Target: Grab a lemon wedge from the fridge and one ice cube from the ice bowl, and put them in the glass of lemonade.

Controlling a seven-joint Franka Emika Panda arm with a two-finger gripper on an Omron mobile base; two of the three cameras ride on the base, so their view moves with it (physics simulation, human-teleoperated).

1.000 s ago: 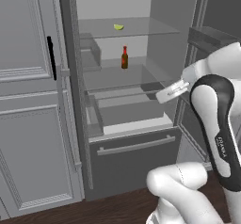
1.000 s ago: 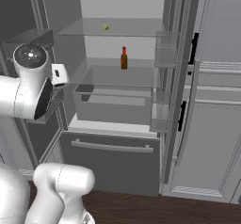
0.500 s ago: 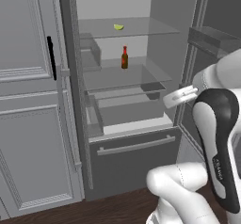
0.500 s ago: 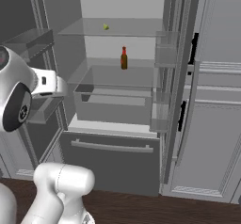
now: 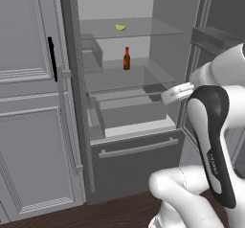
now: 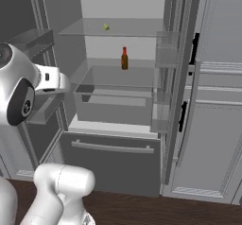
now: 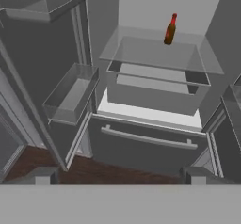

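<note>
The gripper (image 7: 117, 178) is wide and empty; reaching up past the bottle (image 7: 170, 29) ahead for the lemon wedge (image 5: 120, 28) risks toppling it.

The arm (image 5: 210, 141) is seen folded at the right of the left base view and at the left edge of the right base view. The hand (image 7: 117, 176) is held wide open, fingertips (image 7: 41, 175) at the bottom corners, nothing gripped.
</note>
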